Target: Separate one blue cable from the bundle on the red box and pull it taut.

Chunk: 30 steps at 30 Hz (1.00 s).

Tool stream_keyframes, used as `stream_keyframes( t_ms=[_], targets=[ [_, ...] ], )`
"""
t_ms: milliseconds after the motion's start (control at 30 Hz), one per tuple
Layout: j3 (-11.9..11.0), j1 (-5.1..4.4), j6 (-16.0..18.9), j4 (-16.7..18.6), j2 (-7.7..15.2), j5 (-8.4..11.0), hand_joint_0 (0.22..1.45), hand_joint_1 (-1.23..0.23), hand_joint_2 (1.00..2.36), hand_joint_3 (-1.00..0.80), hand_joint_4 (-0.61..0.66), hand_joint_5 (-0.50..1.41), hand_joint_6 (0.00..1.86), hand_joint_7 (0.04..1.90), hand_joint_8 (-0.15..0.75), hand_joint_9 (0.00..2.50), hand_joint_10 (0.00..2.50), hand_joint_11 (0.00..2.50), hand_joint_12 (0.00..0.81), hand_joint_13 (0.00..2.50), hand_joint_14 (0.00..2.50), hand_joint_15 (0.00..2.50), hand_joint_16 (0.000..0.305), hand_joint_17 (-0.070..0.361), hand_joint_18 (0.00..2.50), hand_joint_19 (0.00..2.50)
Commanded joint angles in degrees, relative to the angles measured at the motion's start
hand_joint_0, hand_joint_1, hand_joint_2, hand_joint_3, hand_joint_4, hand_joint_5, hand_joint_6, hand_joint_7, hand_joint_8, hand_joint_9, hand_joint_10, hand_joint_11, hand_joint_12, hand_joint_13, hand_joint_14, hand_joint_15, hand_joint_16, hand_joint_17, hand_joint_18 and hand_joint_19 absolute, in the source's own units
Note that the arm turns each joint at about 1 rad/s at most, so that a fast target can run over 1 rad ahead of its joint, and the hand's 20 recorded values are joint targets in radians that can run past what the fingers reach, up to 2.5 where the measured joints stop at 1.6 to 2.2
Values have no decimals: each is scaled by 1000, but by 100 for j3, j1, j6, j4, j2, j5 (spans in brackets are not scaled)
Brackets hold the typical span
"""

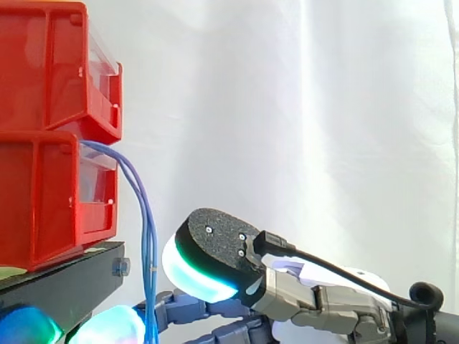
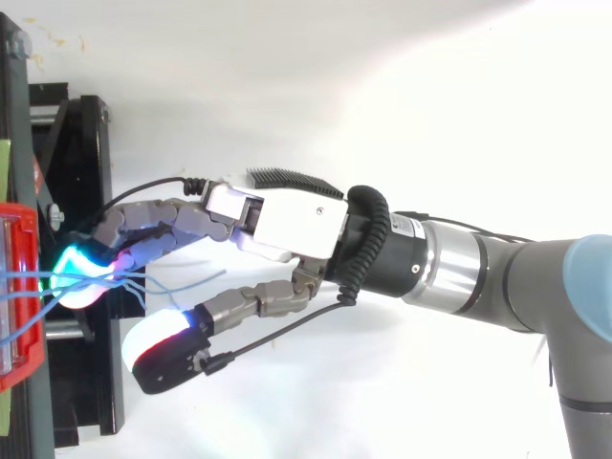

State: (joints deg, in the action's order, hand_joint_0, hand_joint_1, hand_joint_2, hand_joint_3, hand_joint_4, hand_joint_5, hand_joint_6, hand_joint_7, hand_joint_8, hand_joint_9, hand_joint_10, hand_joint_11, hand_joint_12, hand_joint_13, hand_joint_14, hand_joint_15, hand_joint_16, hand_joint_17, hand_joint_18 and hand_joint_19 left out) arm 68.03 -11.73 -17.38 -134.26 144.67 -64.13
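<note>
hand (image 2: 287,220): beside the blue cables (image 1: 147,236); whether it gripped them could not be told
blue cables: hung from lower red bin (image 1: 43,201)

Red plastic open-front bins: two, stacked at left; upper bin (image 1: 43,64), lower bin (image 1: 43,193). Black metal stand (image 1: 64,283): one. Thin blue cables (image 1: 147,236): one bundle, at least three strands, exact count unclear. Robot hand with glowing pads (image 2: 287,225): one. White curtain (image 1: 301,107): one, far.

Lab: white curtain (image 1: 308,107), red bins (image 1: 43,143).
</note>
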Motion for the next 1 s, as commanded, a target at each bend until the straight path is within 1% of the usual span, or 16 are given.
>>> stream_keyframes(
  t_ms=[0, 167, 200, 267, 333, 433, 500, 533, 567, 633, 733, 833, 967],
  targets=[
    [-35, -4, 6, -30, 0, -3, 508, -587, 1000, -500, 350, -118, 503, 961, 338, 693, 6, 266, 378, 491, 6, 203, 55, 124, 426, 202],
    [-114, 13, 41, -127, 0, -3, 521, -579, 1000, -492, 339, -106, 503, 1032, 337, 733, 7, 287, 378, 543, 9, 224, 54, 121, 496, 239],
    [-185, 22, 112, -285, -18, -12, 526, -580, 1001, -490, 338, -103, 503, 1043, 337, 736, 9, 287, 378, 558, 7, 236, 54, 121, 501, 248],
    [-211, 31, 173, -496, -97, -82, 531, -580, 1000, -484, 323, -101, 503, 1068, 336, 739, 9, 289, 374, 570, 7, 243, 53, 119, 513, 257],
    [-202, 40, 191, -593, -150, -117, 540, -582, 1002, -465, 306, -95, 503, 1122, 334, 738, 7, 299, 374, 579, 7, 246, 52, 117, 524, 263],
    [-202, 57, 226, -848, -255, -144, 552, -594, 1005, -440, 270, -88, 502, 1196, 333, 741, 9, 304, 370, 578, 7, 247, 51, 116, 538, 272],
    [-202, 75, 243, -1182, -352, -161, 559, -599, 1005, -430, 258, -84, 502, 1225, 331, 744, 7, 310, 370, 582, 8, 256, 51, 115, 538, 282],
    [-202, 75, 252, -1252, -378, -170, 565, -607, 1006, -413, 234, -82, 502, 1251, 327, 744, 7, 317, 369, 584, 8, 257, 51, 114, 536, 282],
    [-202, 75, 252, -1252, -378, -170, 568, -610, 1006, -410, 236, -81, 501, 1260, 330, 746, 8, 310, 369, 587, 9, 253, 51, 114, 540, 281],
    [-202, 84, 279, -1401, -413, -179, 571, -622, 1007, -397, 217, -79, 501, 1281, 329, 747, 8, 313, 368, 590, 8, 256, 51, 114, 542, 284],
    [-202, 84, 314, -1507, -449, -179, 575, -641, 1008, -382, 203, -79, 500, 1333, 330, 746, 8, 318, 368, 591, 8, 259, 51, 114, 544, 282],
    [-211, 92, 331, -1639, -493, -179, 582, -646, 1009, -369, 197, -83, 512, 1327, 329, 746, 8, 313, 368, 591, 8, 259, 50, 114, 547, 293],
    [-202, 92, 322, -1700, -580, -179, 573, -649, 1008, -385, 204, -90, 530, 1282, 326, 746, 8, 325, 370, 596, 8, 265, 51, 114, 553, 289]
  ],
)
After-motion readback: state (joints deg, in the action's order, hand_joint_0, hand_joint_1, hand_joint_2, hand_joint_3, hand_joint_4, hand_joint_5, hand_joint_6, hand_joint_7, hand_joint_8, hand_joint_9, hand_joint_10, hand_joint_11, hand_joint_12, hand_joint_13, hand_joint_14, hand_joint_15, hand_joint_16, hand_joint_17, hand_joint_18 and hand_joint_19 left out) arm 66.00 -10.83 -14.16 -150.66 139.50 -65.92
